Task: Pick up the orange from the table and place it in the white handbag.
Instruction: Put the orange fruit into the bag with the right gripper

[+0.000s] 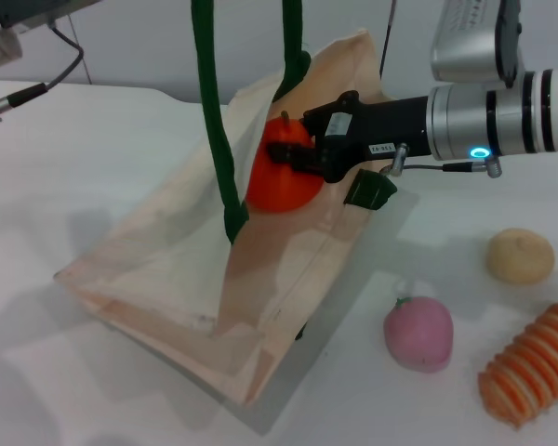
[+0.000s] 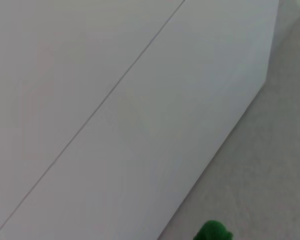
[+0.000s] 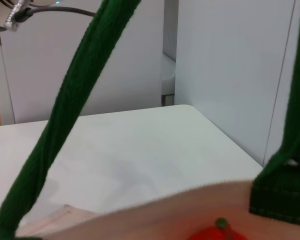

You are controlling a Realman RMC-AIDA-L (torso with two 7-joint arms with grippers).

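Note:
The white handbag stands tilted on the table, its mouth pulled open. Its dark green handles run straight up out of the head view. The orange sits at the bag's mouth between the black fingers of my right gripper, which reaches in from the right. In the right wrist view the orange's top shows below the bag's cream rim, with a green handle crossing in front. Only part of my left arm shows at the top left; its gripper is out of view.
On the table to the right of the bag lie a pale beige ball, a pink fruit and a ribbed orange-and-cream item. The left wrist view shows a white wall and a scrap of green.

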